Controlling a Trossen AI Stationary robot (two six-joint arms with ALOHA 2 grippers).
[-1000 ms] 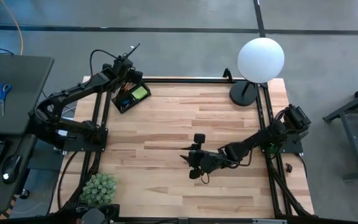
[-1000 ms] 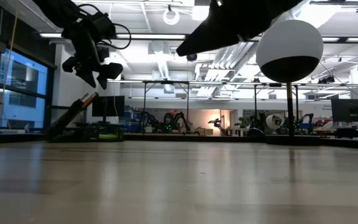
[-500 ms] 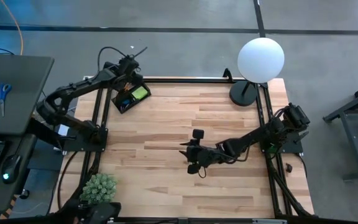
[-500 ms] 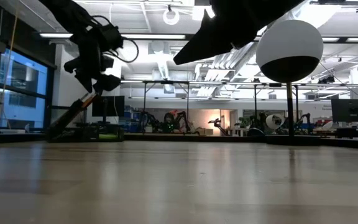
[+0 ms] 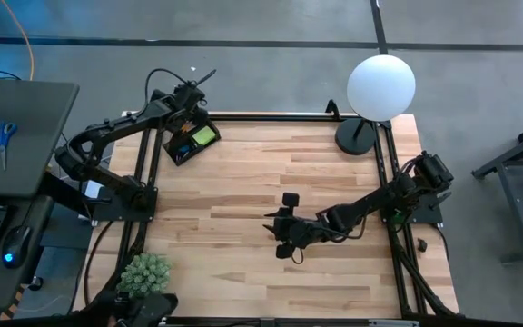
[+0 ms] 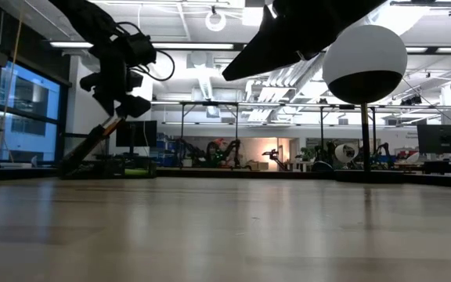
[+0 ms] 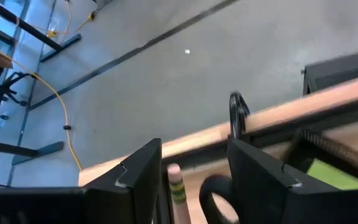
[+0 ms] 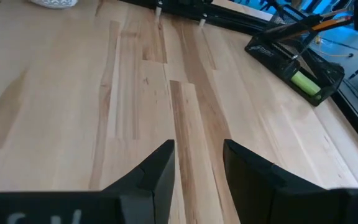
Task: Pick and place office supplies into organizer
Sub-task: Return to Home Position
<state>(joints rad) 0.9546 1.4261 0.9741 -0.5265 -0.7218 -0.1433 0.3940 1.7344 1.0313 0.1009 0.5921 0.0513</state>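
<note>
Far-left corner of the bench: the organizer, a shallow black tray, lies askew to the bench edges, long axis running diagonally, w/ a green sticky-note pad in the end nearer the bench's middle. Pens & pencils stand in it on a slant; in the low view their tops lean toward the picture's right, and the right wrist view shows an orange pencil among dark ones, jutting past the tray's rim. The left pincer hovers just above the organizer, fingers apart, gripping nothing. In the left wrist view a pink-eraser pencil points up between the fingers, close to one; can't tell if it touches. The right pincer hangs over mid-bench, well apart from the tray, fingers parted, holding nothing, bare wood below. A white-globe lamp stands at the far-right corner, a potted plant at the near-left.
</note>
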